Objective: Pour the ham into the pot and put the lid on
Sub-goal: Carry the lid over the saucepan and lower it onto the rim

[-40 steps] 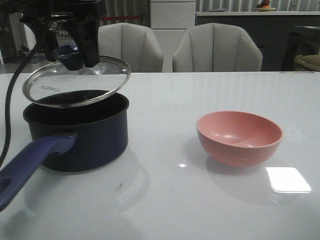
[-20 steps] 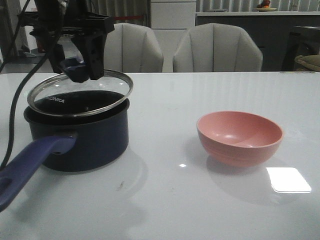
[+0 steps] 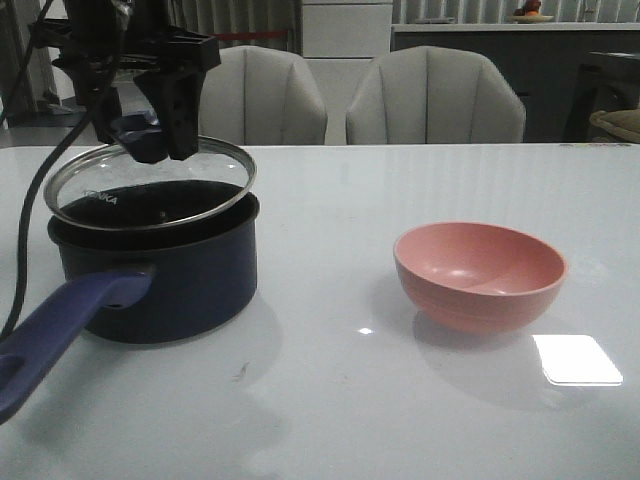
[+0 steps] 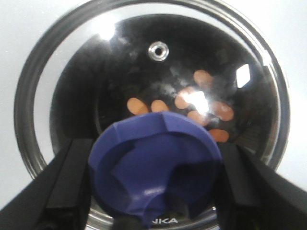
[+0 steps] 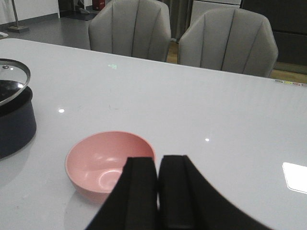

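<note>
Left gripper (image 3: 150, 135) clamps the lid (image 3: 150, 190) (tilted) over the pot (image 3: 160, 270) holding ham (image 4: 211, 108).

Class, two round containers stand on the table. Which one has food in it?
The dark blue pot at the left: orange ham chunks show through the lid held by the left gripper. The pink bowl is empty.

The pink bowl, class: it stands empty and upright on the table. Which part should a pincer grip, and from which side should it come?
Grip the pink bowl by its rim, coming from above with one finger inside and one outside. Its wall is thin, round and flares outward, too wide and sloped to hold across the body. The right pincer, shut and empty, is the nearer one; the left pincer holds the lid by its knob.
</note>
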`<state>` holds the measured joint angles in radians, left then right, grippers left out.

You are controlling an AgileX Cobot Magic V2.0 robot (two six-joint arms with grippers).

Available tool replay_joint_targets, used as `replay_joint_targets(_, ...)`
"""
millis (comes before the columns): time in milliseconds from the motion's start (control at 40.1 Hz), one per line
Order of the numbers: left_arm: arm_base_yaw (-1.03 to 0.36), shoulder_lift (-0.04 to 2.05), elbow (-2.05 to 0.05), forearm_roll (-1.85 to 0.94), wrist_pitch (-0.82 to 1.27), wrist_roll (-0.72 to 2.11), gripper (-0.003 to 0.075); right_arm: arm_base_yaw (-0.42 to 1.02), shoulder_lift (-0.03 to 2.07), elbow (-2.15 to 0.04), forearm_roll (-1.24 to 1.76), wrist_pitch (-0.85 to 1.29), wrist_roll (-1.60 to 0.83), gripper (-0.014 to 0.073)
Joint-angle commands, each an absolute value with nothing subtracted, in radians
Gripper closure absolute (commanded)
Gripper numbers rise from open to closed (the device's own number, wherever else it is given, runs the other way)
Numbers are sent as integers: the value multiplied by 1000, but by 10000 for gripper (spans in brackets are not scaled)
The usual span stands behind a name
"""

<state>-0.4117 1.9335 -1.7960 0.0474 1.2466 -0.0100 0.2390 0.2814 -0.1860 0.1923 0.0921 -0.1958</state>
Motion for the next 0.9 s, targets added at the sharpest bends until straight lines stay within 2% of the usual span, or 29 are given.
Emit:
replay_joint_targets(0,-414,1874,-1828,57,1270,-12,554,239,288,-214,191,11,-197,425)
replay_joint_targets(748,-414,1938,-1827,45,1270,-12,552,239,288,-214,191,11,-197,425)
replay_joint_targets(873,-414,1951,-1827,27,1270,-12,498,239,288,-214,191,11,-197,425)
